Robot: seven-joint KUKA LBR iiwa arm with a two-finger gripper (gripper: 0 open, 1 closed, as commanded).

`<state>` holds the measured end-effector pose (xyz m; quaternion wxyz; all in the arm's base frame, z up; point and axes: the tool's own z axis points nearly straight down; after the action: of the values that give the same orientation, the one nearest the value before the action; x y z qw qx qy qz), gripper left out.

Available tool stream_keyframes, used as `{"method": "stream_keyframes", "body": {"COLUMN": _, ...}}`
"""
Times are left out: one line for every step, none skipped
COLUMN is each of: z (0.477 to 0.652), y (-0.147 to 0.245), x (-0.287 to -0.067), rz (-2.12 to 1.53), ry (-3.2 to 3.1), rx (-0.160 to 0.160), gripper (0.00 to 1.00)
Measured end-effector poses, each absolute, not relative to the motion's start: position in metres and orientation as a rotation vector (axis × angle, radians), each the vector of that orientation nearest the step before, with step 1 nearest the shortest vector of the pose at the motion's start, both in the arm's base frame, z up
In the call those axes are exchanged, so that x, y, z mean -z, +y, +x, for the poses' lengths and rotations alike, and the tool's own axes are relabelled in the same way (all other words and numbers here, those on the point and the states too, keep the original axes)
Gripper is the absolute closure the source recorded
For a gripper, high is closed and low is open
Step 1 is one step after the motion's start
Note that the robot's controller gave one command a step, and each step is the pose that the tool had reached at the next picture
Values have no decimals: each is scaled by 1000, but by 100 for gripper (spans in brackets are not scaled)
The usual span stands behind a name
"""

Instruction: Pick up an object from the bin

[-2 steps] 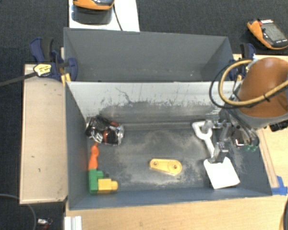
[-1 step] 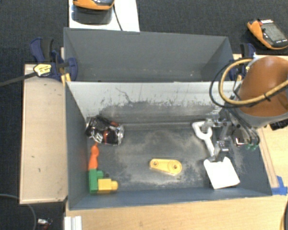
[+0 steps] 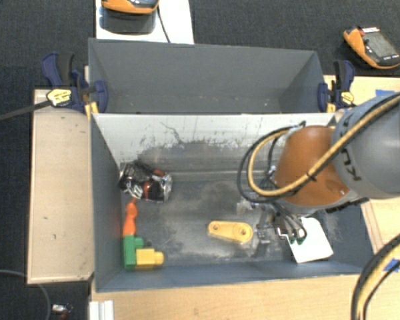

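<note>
The grey metal bin [image 3: 207,79] has a few small things on its floor. The robot arm [image 3: 383,149] comes in from the right. It has a round orange cover [image 3: 313,165] at its wrist, and black and yellow cables [image 3: 252,169] loop around the cover. Under the cover, the hand [image 3: 265,235] is down low by the floor, in the near right part of the bin. I cannot tell if the hand is spread or pressed together, because it looks dark and tangled there.

Just to the left of the hand lies a flat yellow plastic piece [image 3: 230,231]. It is long with round ends and lies flat on the bin floor. Its right end is just beside the hand, and I cannot tell if the two touch.

To the right of the hand, a white card with a green mark [image 3: 311,240] lies flat, partly under the arm.

The other things are on the left side, well apart from the hand. A crushed shiny can [image 3: 145,182] lies by the left wall. Nearer than the can, an orange piece [image 3: 130,220] lies along that wall. A green block [image 3: 130,251] sits in the near left corner, touching the orange piece's near end. A small yellow block [image 3: 151,259] touches the green block's right side.
</note>
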<state>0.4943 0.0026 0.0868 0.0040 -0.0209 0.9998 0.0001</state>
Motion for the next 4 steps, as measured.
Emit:
{"method": "stream_keyframes", "body": {"z": 487, "y": 24, "x": -99, "rz": -66, "ry": 3131, "rx": 4, "gripper": 0}}
{"method": "stream_keyframes", "body": {"z": 480, "y": 48, "x": -99, "rz": -238, "ry": 3132, "rx": -4, "gripper": 0}}
{"method": "stream_keyframes", "body": {"z": 488, "y": 29, "x": -76, "rz": 4, "ry": 3129, "rx": 1, "gripper": 0}}
{"method": "stream_keyframes", "body": {"z": 478, "y": 29, "x": -70, "rz": -246, "ry": 3131, "rx": -4, "gripper": 100}}
